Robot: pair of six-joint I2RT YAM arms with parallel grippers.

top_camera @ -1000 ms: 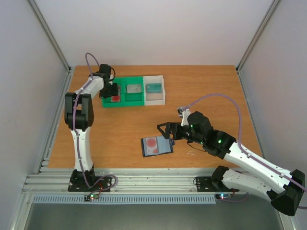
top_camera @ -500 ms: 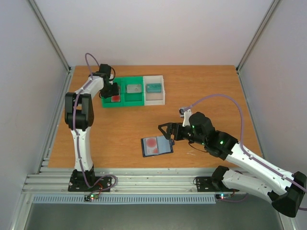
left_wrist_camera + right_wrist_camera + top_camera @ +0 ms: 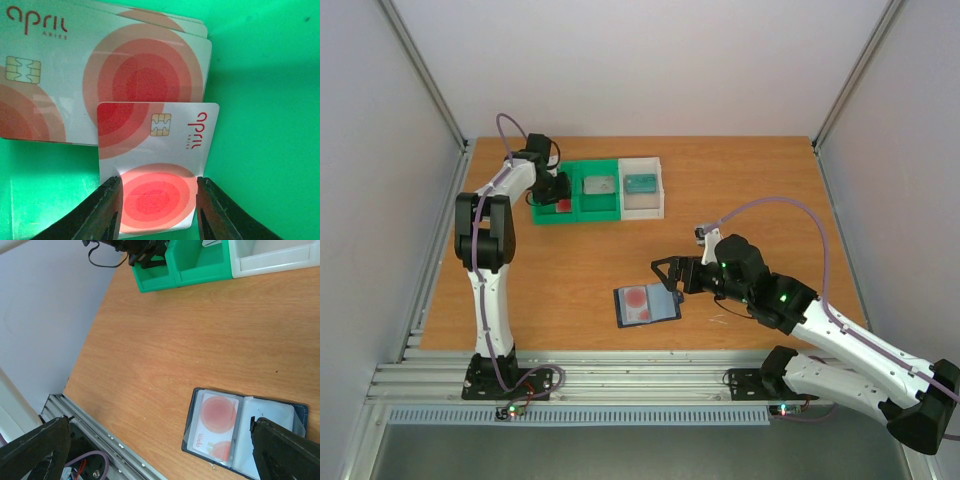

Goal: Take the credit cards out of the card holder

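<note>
The left gripper [image 3: 159, 212] is closing around a white, red-ringed credit card [image 3: 157, 145] over the green tray [image 3: 260, 100], while the right gripper [image 3: 662, 277] stands spread wide by the open black-edged card holder [image 3: 267, 412].

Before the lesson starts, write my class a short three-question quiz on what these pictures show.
1. True or false: the card holder lies open.
2. The left fingers are over which compartment of the tray? A green, left; B green, right; C white.
3. What sits between those fingers?
Key: 1 true; 2 A; 3 a credit card.
</note>
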